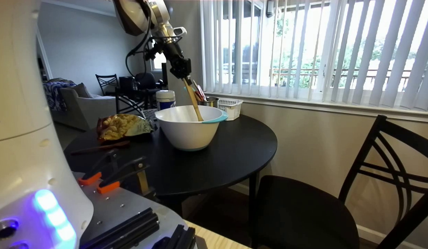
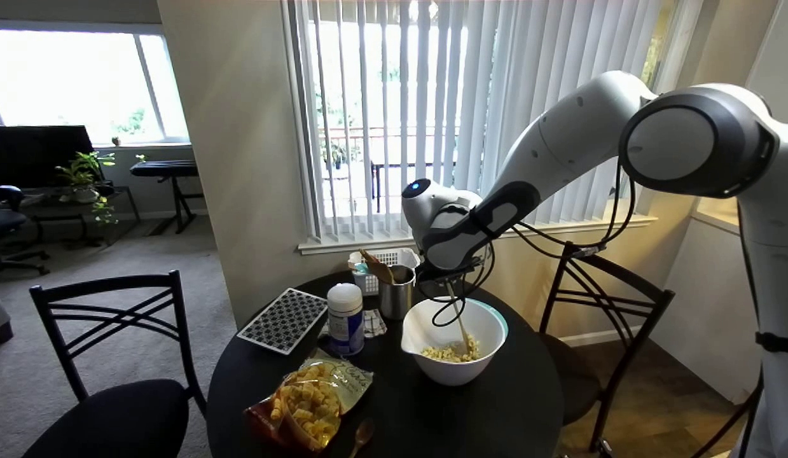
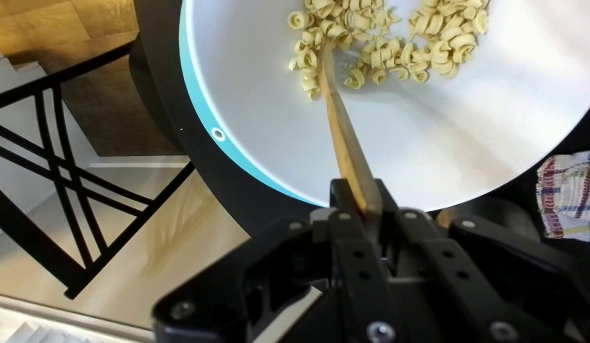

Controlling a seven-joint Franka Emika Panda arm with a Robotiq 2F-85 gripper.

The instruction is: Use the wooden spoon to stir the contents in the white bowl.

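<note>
The large white bowl stands on the dark round table in both exterior views (image 1: 188, 136) (image 2: 454, 375). Its rim is partly turquoise. Pale curled pasta (image 3: 385, 55) lies on its floor, and it also shows in an exterior view (image 2: 441, 353). My gripper (image 3: 363, 193) is above the bowl's rim, shut on the handle end of the light wooden spoon (image 3: 345, 133). The spoon slants down into the bowl, with its lower end touching the pasta (image 1: 193, 102) (image 2: 458, 315). In the wrist view a bare gap shows beside the spoon end. The gripper's fingertips (image 1: 188, 79) are closed around the handle.
An open pasta bag (image 2: 308, 401) and a darker wooden spoon (image 2: 363, 434) lie beside the bowl. A white-lidded canister (image 2: 346, 324), a metal utensil pot (image 2: 395, 296), a white basket (image 2: 368, 283) and a patterned tray (image 2: 285, 321) stand near. A checked cloth (image 3: 571, 190) lies close to the bowl.
</note>
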